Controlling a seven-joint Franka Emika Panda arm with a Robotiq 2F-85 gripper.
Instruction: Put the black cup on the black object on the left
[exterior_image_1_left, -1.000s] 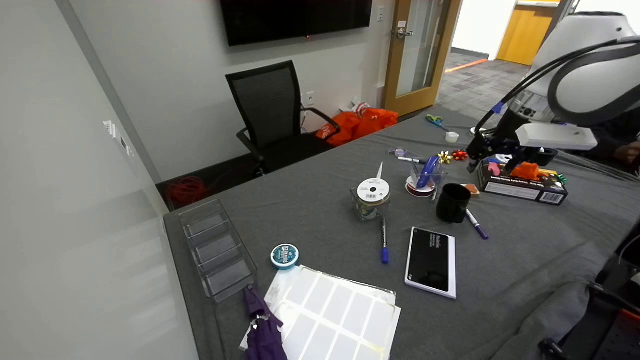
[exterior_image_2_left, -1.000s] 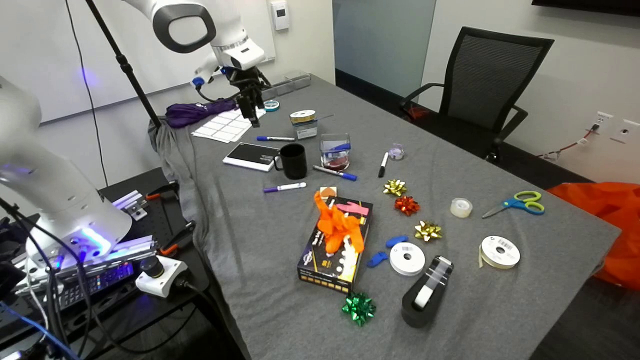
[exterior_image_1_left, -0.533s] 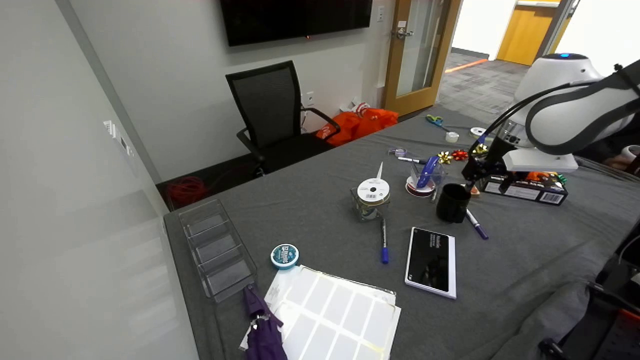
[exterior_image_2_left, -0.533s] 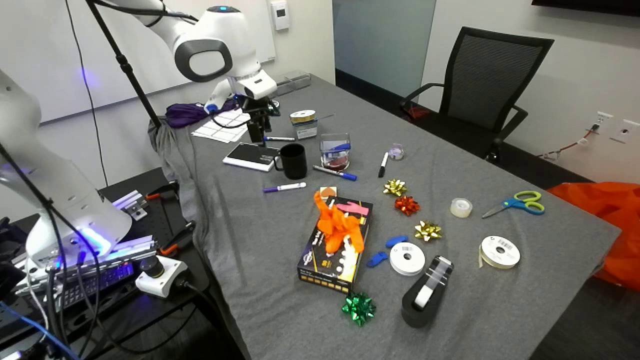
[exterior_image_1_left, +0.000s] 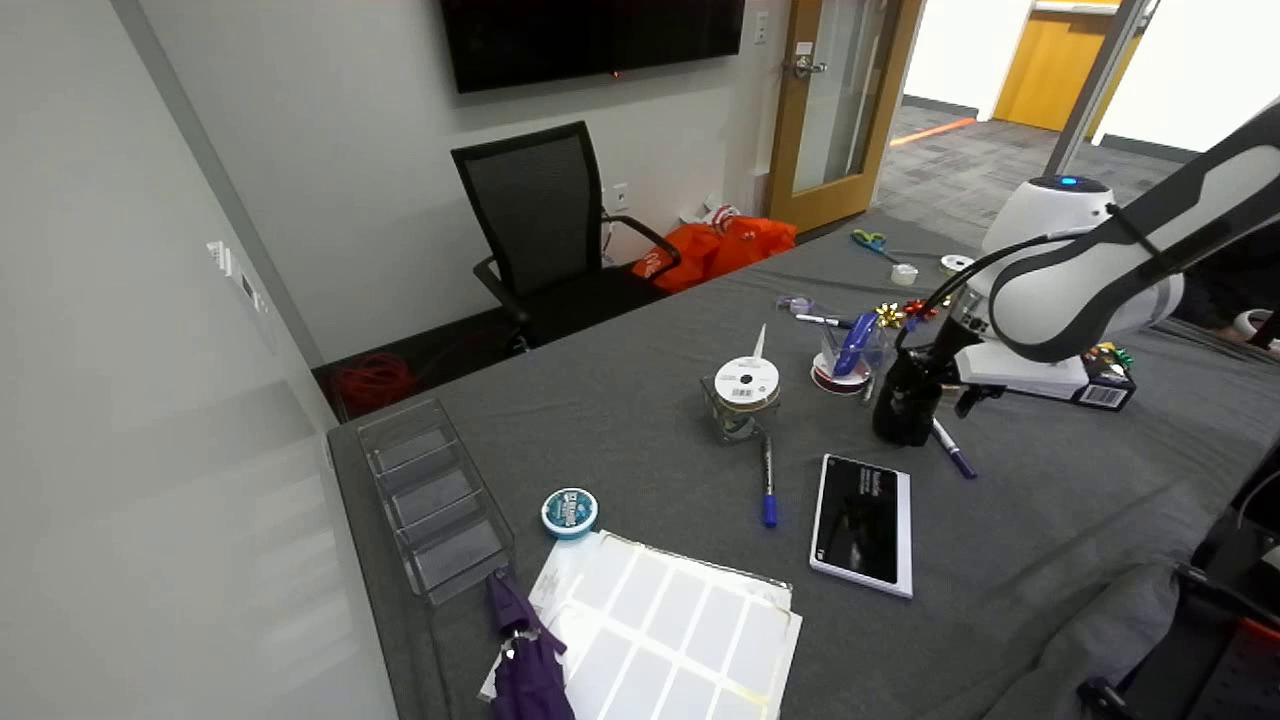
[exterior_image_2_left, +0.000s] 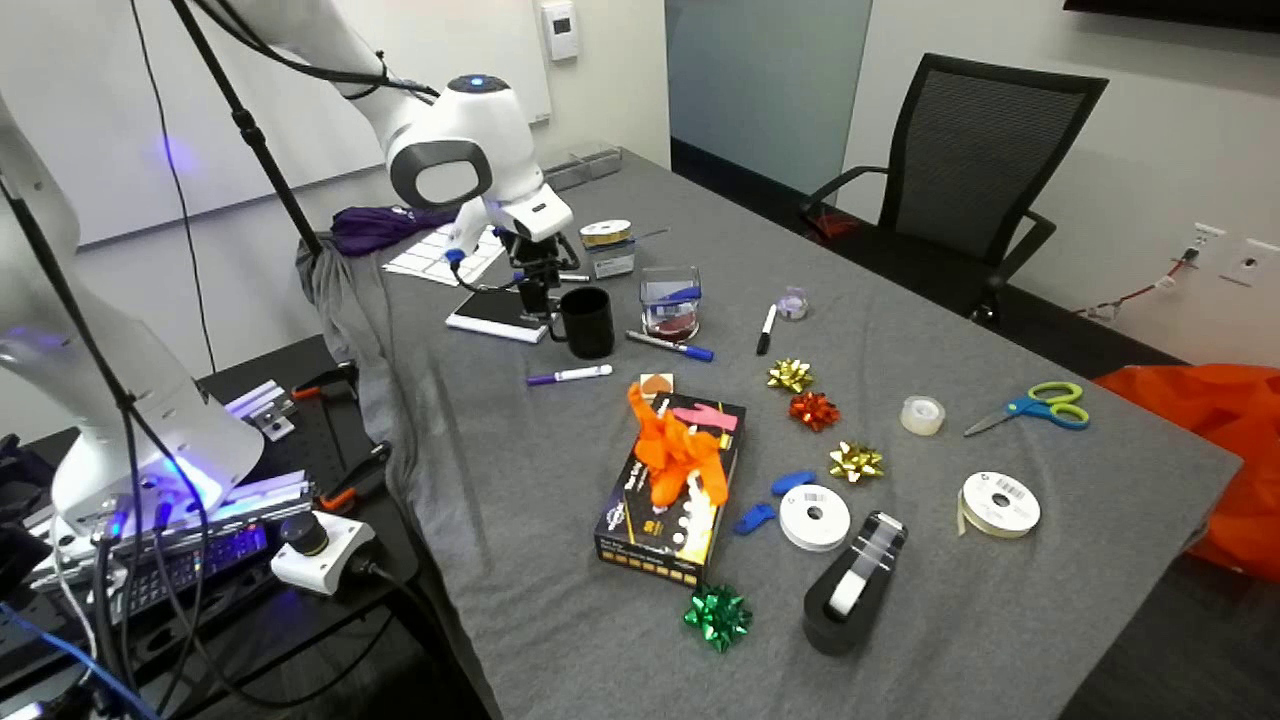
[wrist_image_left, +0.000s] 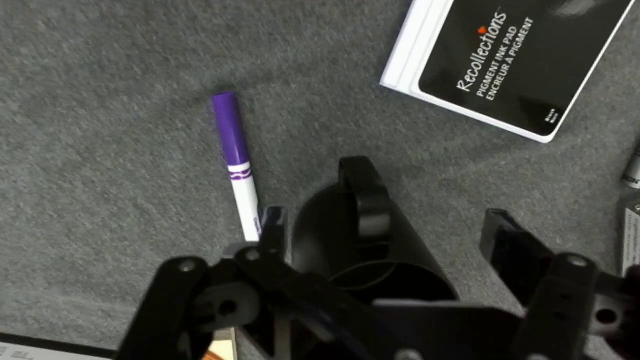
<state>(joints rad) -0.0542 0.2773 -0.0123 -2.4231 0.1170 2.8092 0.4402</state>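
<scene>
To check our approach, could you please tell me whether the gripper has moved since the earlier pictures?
Yes: in an exterior view, the gripper has come down and nearer the black cup, which has stayed put.

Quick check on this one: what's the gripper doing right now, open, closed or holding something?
Gripper: open, holding nothing; in the wrist view the black cup shows between its parted fingers.

- Black gripper, pointing down just beside an upright black cylindrical mug (touching or not, I can't tell from here).
- Flat black rectangular slab with white edges, lying near the mug.
- Limp orange glove atop a black cardboard box.
</scene>
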